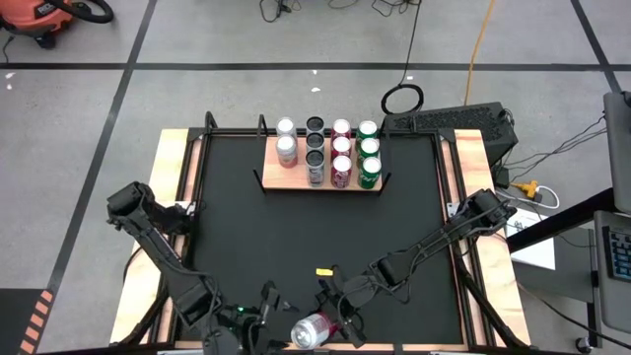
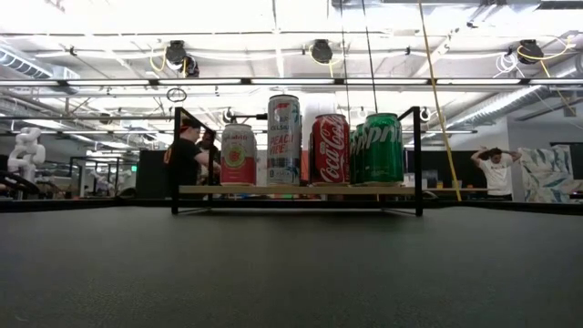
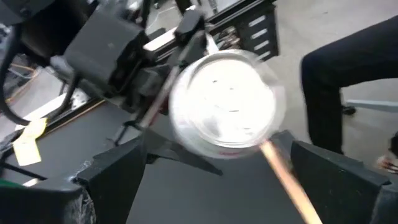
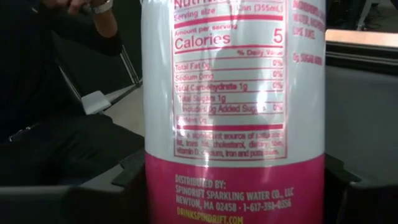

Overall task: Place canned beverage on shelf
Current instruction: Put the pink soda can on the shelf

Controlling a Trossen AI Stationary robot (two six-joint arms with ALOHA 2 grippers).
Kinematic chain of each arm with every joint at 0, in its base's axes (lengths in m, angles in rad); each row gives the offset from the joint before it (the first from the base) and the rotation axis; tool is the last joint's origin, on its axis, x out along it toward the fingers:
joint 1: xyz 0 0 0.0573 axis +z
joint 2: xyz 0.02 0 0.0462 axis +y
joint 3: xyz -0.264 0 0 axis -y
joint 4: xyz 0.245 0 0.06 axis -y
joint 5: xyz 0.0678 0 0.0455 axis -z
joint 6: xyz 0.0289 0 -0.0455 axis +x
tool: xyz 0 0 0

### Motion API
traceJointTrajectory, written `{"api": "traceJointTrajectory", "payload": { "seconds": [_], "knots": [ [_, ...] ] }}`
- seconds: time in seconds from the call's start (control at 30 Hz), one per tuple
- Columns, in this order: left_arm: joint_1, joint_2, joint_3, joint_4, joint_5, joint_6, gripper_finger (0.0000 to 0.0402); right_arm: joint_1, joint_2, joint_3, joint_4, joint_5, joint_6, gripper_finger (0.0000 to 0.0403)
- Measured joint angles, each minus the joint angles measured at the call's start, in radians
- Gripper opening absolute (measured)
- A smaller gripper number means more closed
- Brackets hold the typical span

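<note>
My right pincer (image 1: 330,320) is clamped on a pink can (image 1: 314,330) at the tabletop's (image 1: 296,227) near edge. Left pincer (image 1: 264,314) apart beside it. I hold the can there, the shelf (image 1: 296,180) far ahead.

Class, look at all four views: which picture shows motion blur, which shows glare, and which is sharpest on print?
Left wrist view: the can is smeared and its end is washed out white. Low view: bright ceiling lights glare above the shelf. Right wrist view: the can's label print reads crisply.
</note>
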Motion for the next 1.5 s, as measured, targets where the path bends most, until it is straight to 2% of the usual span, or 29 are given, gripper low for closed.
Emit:
{"api": "traceJointTrajectory", "payload": {
  "seconds": [0.17, 0.3, 0.37, 0.73, 0.9, 1.33, 1.5],
  "knots": [
    [0.026, 0.007, 0.000, 0.064, 0.010, 0.081, 0.0396, 0.000, 0.000, 0.000, 0.007, 0.002, -0.004, 0.0263],
    [0.046, 0.033, 0.001, 0.116, 0.106, 0.131, 0.0396, 0.000, 0.001, 0.000, 0.008, 0.002, -0.004, 0.0263],
    [0.056, 0.051, 0.001, 0.119, 0.121, 0.134, 0.0396, 0.000, 0.001, 0.000, 0.008, 0.002, -0.004, 0.0263],
    [0.072, 0.076, 0.001, 0.167, 0.125, 0.155, 0.0396, 0.000, 0.001, 0.000, 0.008, 0.003, -0.004, 0.0263],
    [0.071, 0.075, 0.001, 0.238, 0.172, 0.152, 0.0396, 0.000, 0.001, 0.000, 0.006, 0.031, -0.018, 0.0263],
    [0.073, 0.075, 0.001, 0.209, 0.168, 0.152, 0.0395, 0.000, 0.001, 0.000, 0.002, 0.030, -0.023, 0.0270],
    [0.073, 0.075, 0.001, 0.209, 0.164, 0.153, 0.0370, 0.000, 0.001, 0.000, 0.002, 0.029, -0.023, 0.0277]
  ]
}}
